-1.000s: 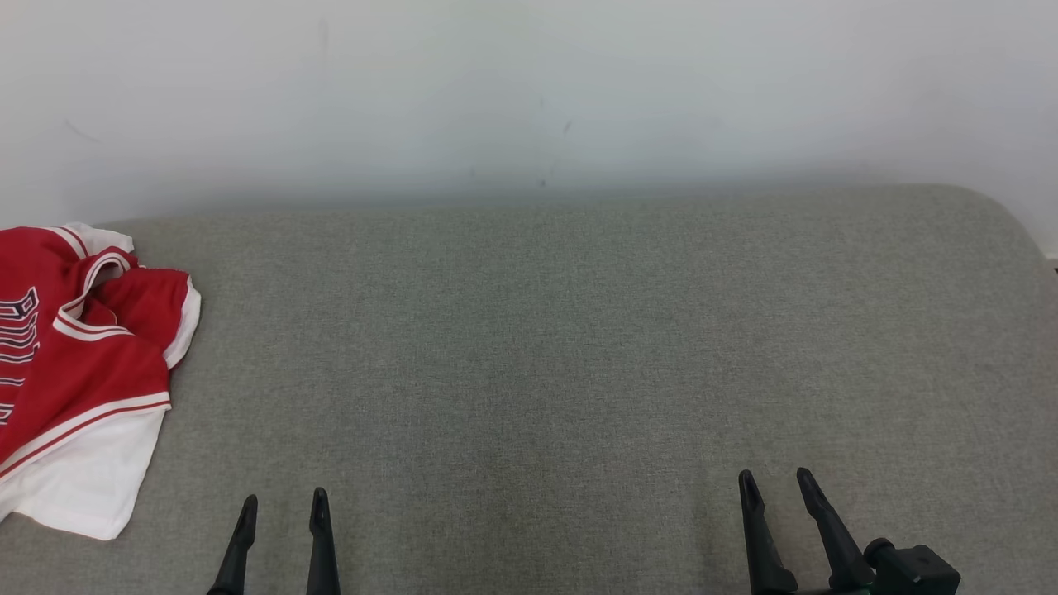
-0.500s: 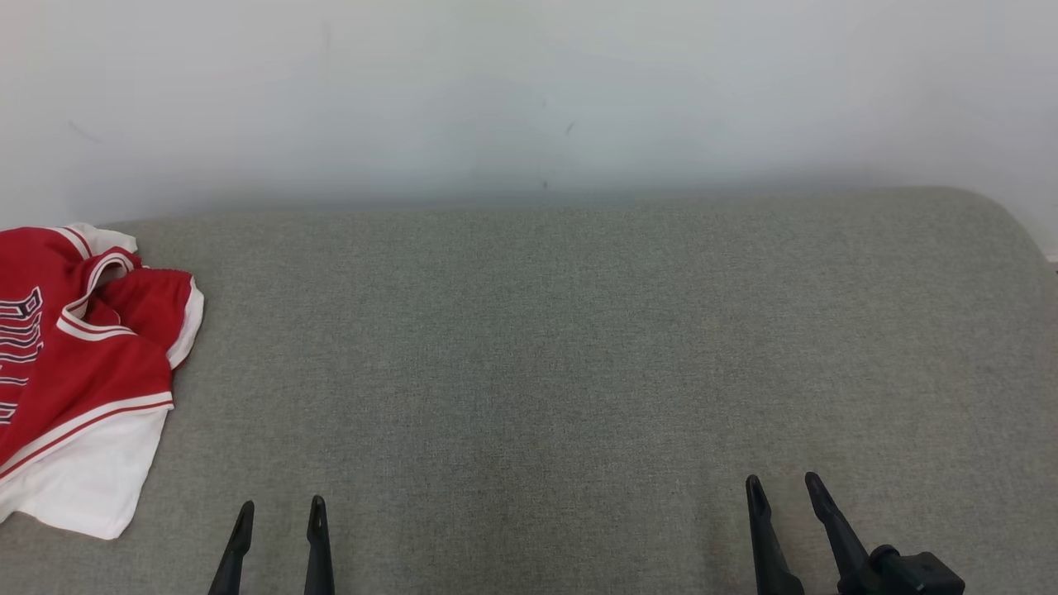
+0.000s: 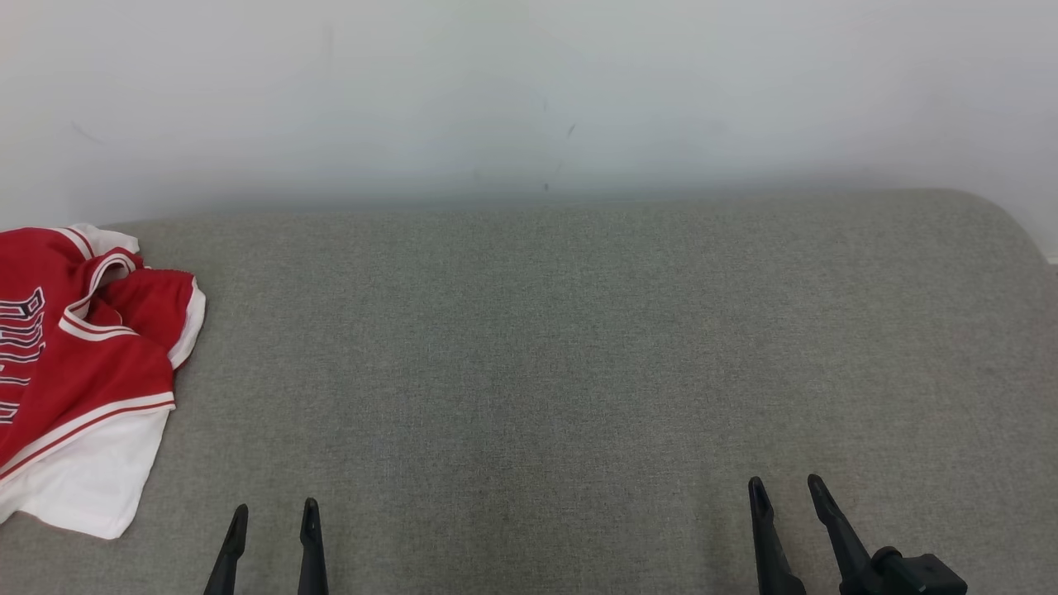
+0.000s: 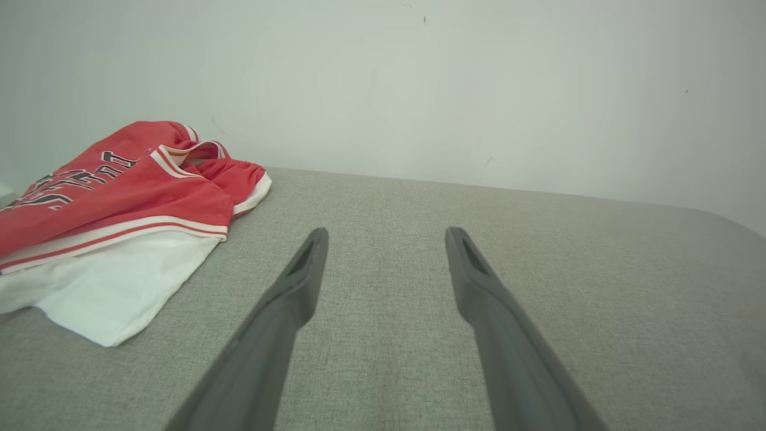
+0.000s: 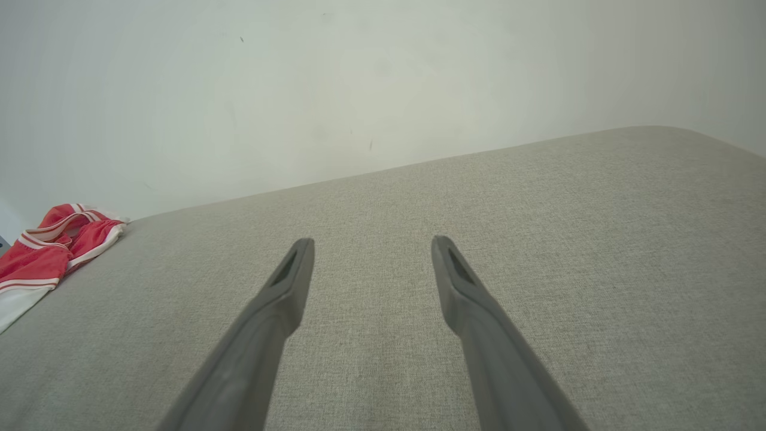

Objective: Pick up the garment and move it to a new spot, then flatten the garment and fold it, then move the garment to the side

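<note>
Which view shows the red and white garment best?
The left wrist view: the garment is near and large, its lettering and white hem clear. The head view cuts off its left part; the right wrist view shows it small at the left edge.

The shirt is cut by the left edge in the head view, so its dark letters cannot be read. The bottom edge cuts the left gripper and the right gripper.

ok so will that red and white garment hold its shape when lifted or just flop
The garment will likely flop: it lies crumpled in soft folds. It looks thin, so probably light. Pushed across the grey woven surface, it may bunch rather than slide.
</note>
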